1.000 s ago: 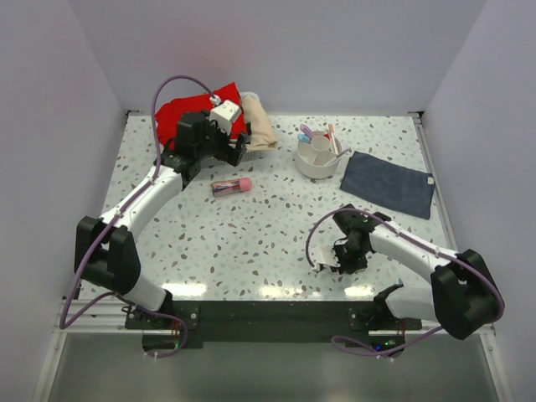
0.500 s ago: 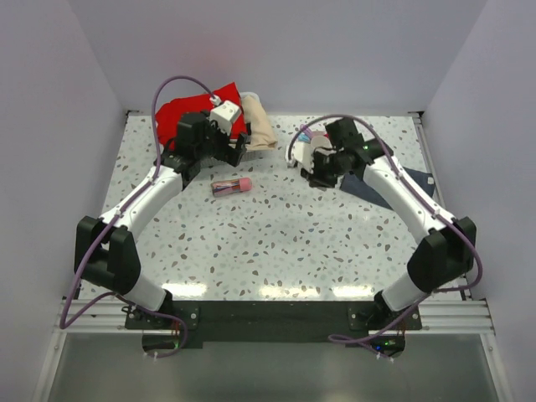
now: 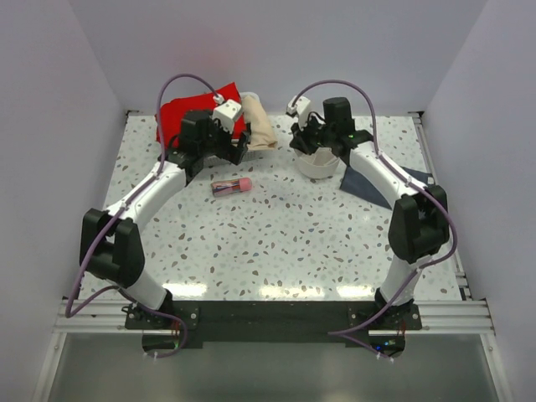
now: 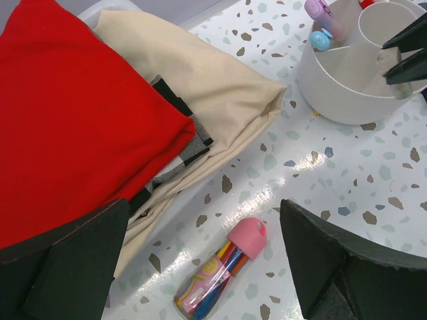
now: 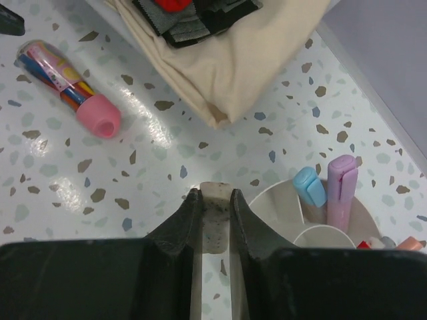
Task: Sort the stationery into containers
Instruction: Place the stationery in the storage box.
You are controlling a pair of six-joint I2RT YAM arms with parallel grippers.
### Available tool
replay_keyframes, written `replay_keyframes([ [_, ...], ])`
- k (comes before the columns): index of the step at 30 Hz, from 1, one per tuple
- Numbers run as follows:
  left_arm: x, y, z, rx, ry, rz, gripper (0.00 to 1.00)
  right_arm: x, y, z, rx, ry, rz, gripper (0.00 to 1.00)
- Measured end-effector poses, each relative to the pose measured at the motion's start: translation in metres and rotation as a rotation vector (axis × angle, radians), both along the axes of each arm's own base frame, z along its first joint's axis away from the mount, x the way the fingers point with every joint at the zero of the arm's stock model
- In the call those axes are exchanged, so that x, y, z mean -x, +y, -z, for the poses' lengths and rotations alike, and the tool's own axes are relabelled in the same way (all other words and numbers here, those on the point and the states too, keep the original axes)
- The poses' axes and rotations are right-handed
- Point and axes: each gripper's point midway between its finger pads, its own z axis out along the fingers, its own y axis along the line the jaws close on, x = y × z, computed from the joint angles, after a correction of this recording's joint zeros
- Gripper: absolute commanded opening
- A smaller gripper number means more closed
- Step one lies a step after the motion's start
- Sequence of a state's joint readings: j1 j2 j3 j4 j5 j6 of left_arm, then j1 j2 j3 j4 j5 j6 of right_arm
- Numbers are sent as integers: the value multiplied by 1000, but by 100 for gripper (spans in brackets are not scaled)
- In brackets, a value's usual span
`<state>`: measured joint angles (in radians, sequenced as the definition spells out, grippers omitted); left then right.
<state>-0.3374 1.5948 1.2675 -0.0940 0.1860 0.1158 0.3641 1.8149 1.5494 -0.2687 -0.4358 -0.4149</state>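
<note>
A small beige eraser is pinched between the fingers of my right gripper, which is shut on it. That gripper hangs just left of the white round organiser, beside its rim. A blue marker and a pink marker stand in its outer ring. The pink-capped clear tube of coloured pens lies on the table. My left gripper is wide open well above it, not touching.
A red cloth and a folded beige cloth lie at the back left. A dark blue-grey cloth lies right of the organiser, under the right arm. Walls close the table in on three sides.
My right arm has swung from the near right of the table up to the organiser's left side, carrying the eraser. The left arm has barely moved.
</note>
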Motion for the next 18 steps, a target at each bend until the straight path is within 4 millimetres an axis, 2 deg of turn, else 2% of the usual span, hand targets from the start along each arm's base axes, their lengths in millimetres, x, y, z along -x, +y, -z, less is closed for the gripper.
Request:
replay_keyframes([
  [6, -8, -3, -4, 2, -9, -1, 100, -22, 2, 15, -7, -4, 38, 0],
  [16, -14, -4, 0, -2, -1, -3, 100, -46, -18, 29, 15, -4, 114, 0],
  [17, -14, -4, 1, -2, 1, -3, 100, -48, -21, 30, 20, -6, 122, 4],
  [18, -14, -4, 1, -3, 2, -4, 100, -49, -22, 30, 23, -8, 125, 18],
])
